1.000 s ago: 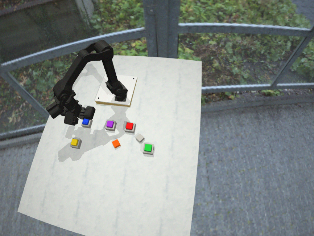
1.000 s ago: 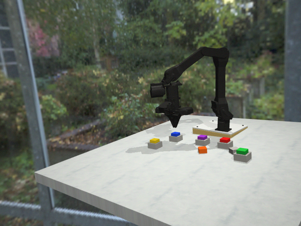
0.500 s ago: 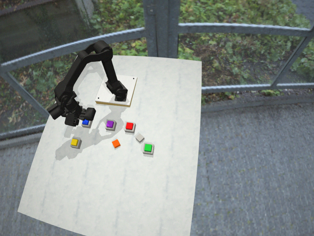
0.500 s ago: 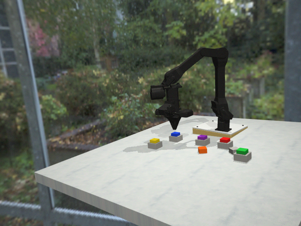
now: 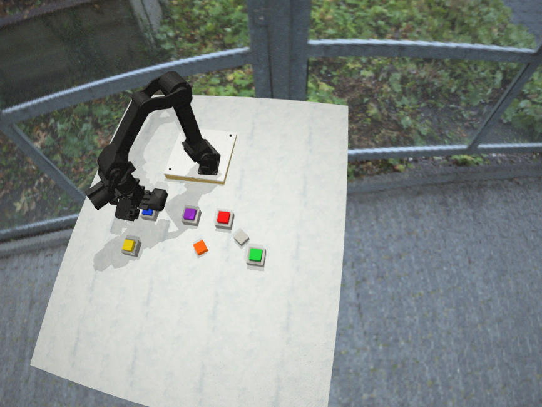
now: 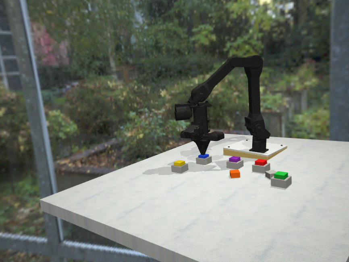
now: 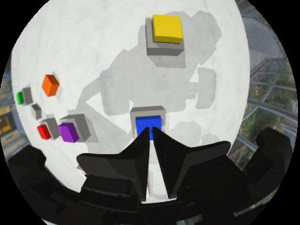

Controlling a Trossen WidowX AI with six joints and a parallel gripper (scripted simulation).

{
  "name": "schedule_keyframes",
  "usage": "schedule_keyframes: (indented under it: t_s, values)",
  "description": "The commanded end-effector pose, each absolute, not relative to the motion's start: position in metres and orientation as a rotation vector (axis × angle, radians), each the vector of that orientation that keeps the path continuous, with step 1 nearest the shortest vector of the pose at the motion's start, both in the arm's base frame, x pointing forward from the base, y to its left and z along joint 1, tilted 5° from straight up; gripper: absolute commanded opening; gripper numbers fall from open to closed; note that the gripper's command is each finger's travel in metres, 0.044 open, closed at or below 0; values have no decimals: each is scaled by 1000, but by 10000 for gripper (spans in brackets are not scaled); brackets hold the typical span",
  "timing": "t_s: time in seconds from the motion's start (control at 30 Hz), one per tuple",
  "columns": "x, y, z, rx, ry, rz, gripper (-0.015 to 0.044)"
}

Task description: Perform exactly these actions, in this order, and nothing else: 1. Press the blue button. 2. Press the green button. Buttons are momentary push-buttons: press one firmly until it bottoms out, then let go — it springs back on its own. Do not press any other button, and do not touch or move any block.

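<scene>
Directly over blue button, closed gripper.

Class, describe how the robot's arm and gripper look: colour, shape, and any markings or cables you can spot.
The arm is matte black throughout, built of boxy links with rounded joints. Its gripper has two black fingers tapering to a wedge. No cables or markings show. It stands on a white, wood-edged base plate.

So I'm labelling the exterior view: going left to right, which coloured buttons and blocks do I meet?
yellow button → blue button → purple button → red button → green button. The orange block and grey block overlap neighbours.
</scene>
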State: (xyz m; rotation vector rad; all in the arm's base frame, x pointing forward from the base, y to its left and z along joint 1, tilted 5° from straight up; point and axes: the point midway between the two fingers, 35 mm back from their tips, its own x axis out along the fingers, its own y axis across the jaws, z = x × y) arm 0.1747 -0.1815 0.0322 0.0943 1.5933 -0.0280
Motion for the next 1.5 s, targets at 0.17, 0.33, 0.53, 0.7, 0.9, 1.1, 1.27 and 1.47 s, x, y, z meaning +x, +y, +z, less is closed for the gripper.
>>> schedule_keyframes:
  t_s: [0.17,0.33,0.53,0.7,0.9,1.1,1.27,1.47]
  values:
    - [174,-180,29,100,1596,-20,20]
    - [174,-180,29,100,1596,-20,20]
    - [174,-180,29,100,1596,-20,20]
    - [175,-182,40,97,1595,-25,20]
    - [175,-181,61,100,1596,-20,20]
    - [177,-185,115,100,1596,-20,20]
    - [176,-185,123,100,1596,-20,20]
    - [223,-148,129,84,1585,-18,20]
